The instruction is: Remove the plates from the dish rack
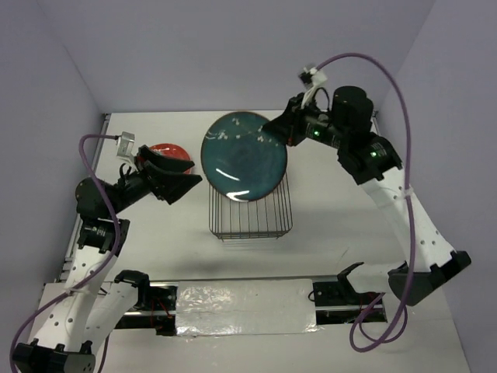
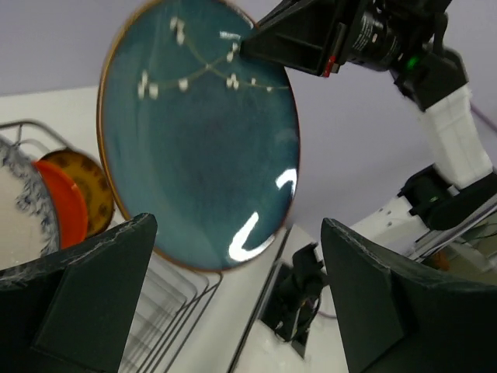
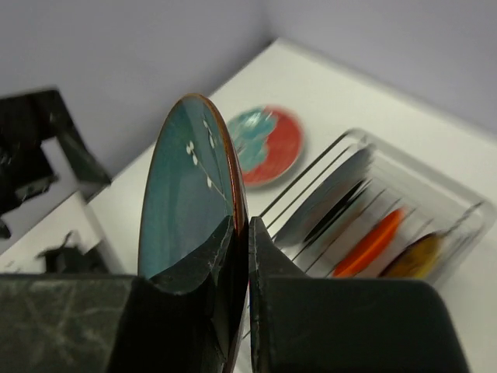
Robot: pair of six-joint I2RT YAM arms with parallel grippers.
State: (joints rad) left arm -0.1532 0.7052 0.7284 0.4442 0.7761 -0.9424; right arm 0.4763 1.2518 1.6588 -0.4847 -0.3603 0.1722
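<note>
The right hand (image 1: pixel 273 129) pinches the dark teal plate (image 1: pixel 243 155) by its rim at about 2 o'clock on the plate's face in the top view, one finger pressed against each side. The right wrist view shows the rim edge-on, sandwiched between the two fingers. The plate is held nearly upright and tilted, with a sprig of small white blossoms across its upper part. It hangs over the 12 o'clock end of the dish rack (image 1: pixel 251 211), and its lower edge overlaps the wires; I cannot tell whether it touches them. The rack stands on the white bench (image 1: pixel 334 194) near the centre. Other plates stand in its slots, seen from the left wrist: a white plate with a blue floral rim (image 2: pixel 22 210), then an orange plate (image 2: pixel 66 208), then a yellow patterned plate (image 2: pixel 95 190) just behind it. In the right wrist view these are blurred. A red-orange plate (image 1: pixel 169 149) with a teal flower lies flat on the bench at about 10 o'clock from the rack, well apart from it and partly hidden by the left arm. The left hand (image 1: pixel 183 178) hovers at 9 o'clock from the teal plate, fingers spread wide and holding nothing. It faces the plate's front without touching it.
</note>
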